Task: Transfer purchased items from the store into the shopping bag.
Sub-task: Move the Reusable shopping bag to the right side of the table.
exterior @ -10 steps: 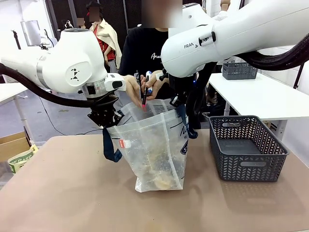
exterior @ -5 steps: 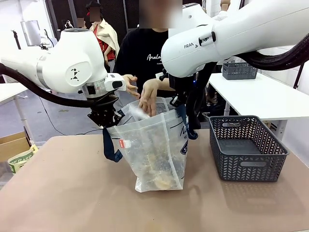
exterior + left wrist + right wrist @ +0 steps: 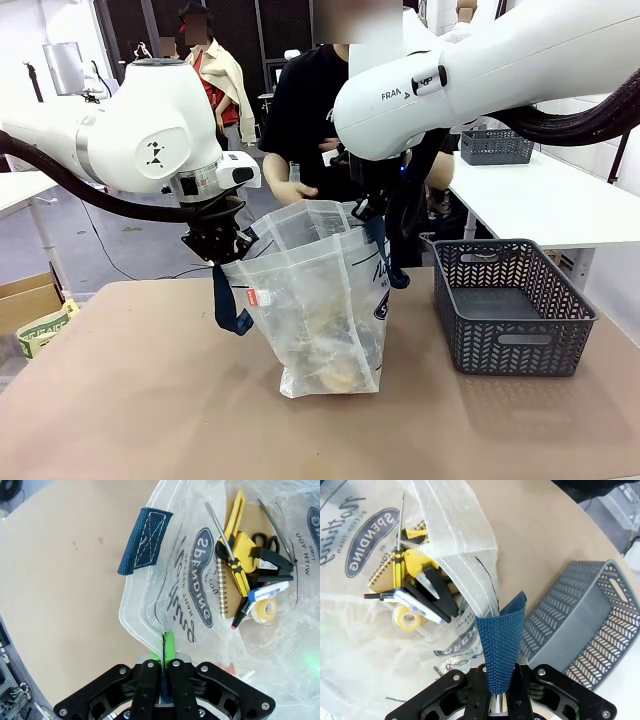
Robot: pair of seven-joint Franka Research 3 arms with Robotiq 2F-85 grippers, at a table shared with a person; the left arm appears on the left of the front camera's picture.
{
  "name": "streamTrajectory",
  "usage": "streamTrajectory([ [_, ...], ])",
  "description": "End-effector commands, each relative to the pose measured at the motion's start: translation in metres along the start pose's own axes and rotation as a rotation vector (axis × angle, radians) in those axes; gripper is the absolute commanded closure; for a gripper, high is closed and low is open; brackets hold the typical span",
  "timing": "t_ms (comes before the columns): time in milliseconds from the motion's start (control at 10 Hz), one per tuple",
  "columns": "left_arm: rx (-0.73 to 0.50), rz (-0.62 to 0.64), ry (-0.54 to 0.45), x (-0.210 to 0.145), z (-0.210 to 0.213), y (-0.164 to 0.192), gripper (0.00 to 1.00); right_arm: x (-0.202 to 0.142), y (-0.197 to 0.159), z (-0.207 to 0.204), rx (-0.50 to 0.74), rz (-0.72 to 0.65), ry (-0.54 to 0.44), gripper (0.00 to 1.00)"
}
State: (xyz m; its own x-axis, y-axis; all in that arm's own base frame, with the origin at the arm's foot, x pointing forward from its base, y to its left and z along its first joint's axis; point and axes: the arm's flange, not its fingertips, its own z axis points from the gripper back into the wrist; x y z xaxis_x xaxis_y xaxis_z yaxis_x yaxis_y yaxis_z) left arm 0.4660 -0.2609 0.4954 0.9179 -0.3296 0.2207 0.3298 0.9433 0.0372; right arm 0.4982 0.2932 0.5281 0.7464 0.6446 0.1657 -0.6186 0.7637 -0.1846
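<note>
Translucent white bag (image 3: 320,300), one, upright at mid-table, long axis vertical, mouth toward 12 o'clock. Two grippers hold it: the left gripper (image 3: 215,246), at the bag's 10 o'clock, pinches its rim; the right gripper (image 3: 370,208), at 1 o'clock, pinches one navy strap (image 3: 501,645). Inside, in the left wrist view: one screwdriver (image 3: 235,565), tip toward 11 o'clock; one notebook (image 3: 225,595); one tape roll (image 3: 265,609); one pair of scissors (image 3: 266,541). One grey basket (image 3: 512,305) stands apart at 3 o'clock.

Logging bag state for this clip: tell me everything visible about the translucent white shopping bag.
The translucent white plastic shopping bag with navy strap handles and navy lettering stands upright on the tan table, mouth held open: the left gripper is shut on its rim, the right gripper on a strap. Inside lie tools and stationery.
</note>
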Motion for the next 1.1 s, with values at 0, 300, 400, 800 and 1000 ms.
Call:
streamTrajectory([
  [0, 0.001, 0.001, -0.001, 0.0, 0.0006, 0.0005, 1.0, -0.0001, -0.0003, 0.0014, -0.001, 0.0, -0.003, 1.0],
  [300, 0.001, 0.001, -0.001, 0.0, 0.0006, 0.0005, 1.0, -0.0001, -0.0003, 0.0014, -0.001, 0.0, -0.003, 1.0],
  [400, 0.001, 0.001, -0.001, 0.0, 0.0006, 0.0005, 1.0, -0.0001, -0.0003, 0.0014, -0.001, 0.0, -0.003, 1.0],
  [800, 0.001, 0.001, -0.001, 0.0, 0.0006, 0.0005, 1.0, -0.0001, -0.0003, 0.0014, -0.001, 0.0, -0.003, 1.0],
  [1000, 0.001, 0.001, -0.001, 0.0, 0.0006, 0.0005, 1.0, -0.0001, -0.0003, 0.0014, -0.001, 0.0, -0.003, 1.0],
])
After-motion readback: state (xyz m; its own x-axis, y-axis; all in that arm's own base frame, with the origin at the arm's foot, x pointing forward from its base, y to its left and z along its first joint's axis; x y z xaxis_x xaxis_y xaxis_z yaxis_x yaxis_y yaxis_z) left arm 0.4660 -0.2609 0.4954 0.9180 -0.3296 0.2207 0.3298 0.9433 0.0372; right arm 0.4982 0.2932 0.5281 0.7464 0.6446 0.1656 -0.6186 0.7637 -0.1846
